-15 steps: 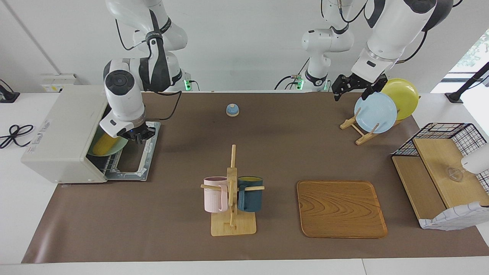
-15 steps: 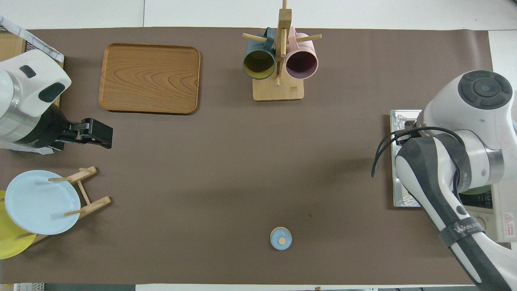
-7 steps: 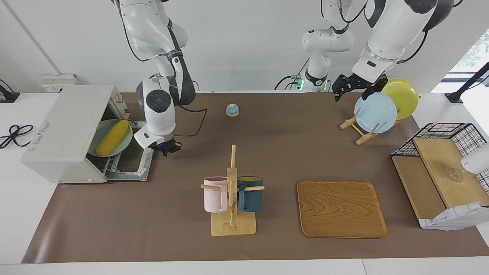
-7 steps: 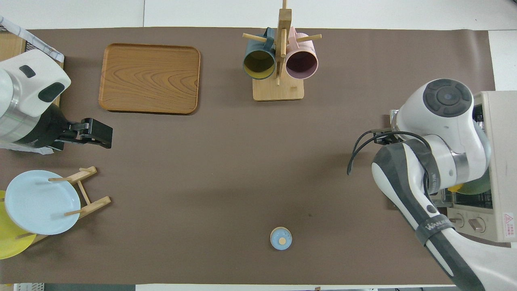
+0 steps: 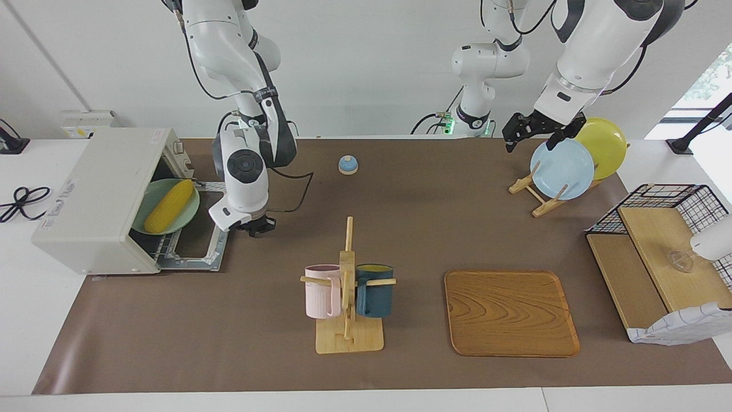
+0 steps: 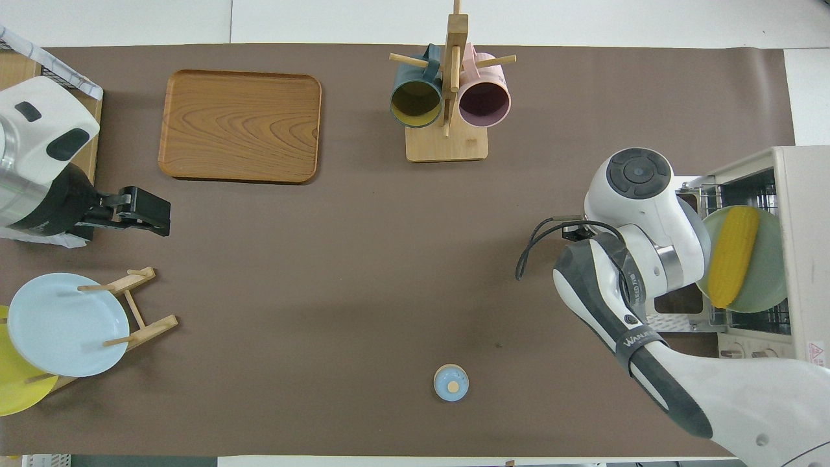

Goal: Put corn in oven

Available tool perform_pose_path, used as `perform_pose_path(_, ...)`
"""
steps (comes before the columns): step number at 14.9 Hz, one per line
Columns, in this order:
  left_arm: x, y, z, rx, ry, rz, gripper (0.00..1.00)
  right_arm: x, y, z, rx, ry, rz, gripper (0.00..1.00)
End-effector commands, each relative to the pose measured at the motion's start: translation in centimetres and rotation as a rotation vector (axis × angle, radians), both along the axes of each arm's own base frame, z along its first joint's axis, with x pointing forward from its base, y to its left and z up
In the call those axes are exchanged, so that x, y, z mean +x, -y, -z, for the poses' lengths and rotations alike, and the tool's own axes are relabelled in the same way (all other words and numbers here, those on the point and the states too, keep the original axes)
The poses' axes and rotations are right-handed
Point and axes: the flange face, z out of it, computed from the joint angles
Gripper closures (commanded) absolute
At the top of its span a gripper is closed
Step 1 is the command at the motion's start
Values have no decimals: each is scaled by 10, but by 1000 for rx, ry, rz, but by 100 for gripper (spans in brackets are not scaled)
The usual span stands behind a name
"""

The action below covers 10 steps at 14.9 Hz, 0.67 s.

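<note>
Corn [image 5: 168, 206] lies on a green plate [image 5: 150, 199] resting on the wire rack inside the oven [image 5: 97, 200], whose door [image 5: 201, 246] is folded down flat onto the tabletop [image 5: 400, 229], so the main part of the job looks done; judging by this, what may be left is shutting the door and clearing the arm away. Right tool [image 5: 255, 226] hangs just above the tabletop beside the open door's edge, apart from the corn and plate and holding nothing; whether its jaws are spread or closed I cannot tell. Left tool [image 5: 532, 130] waits up over the plate rack [image 5: 534, 194] at the other end, its jaws spread and empty
</note>
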Motion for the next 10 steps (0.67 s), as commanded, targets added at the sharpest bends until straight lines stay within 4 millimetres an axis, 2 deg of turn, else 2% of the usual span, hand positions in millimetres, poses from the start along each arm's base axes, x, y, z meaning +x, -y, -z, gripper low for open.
perform_pose_path(1,-7,-3,-2,-12,10,-1,0,-8,19,5,-16,-9,15,100)
perform_pose_path(5,-7,-3,-2,-12,10,-1,0,-15,25,10,-50,-35,-4,100)
perform_pose_path(10,-7,-3,-2,-12,11,-1,0,-19,44,10,-159,-67,-64,100)
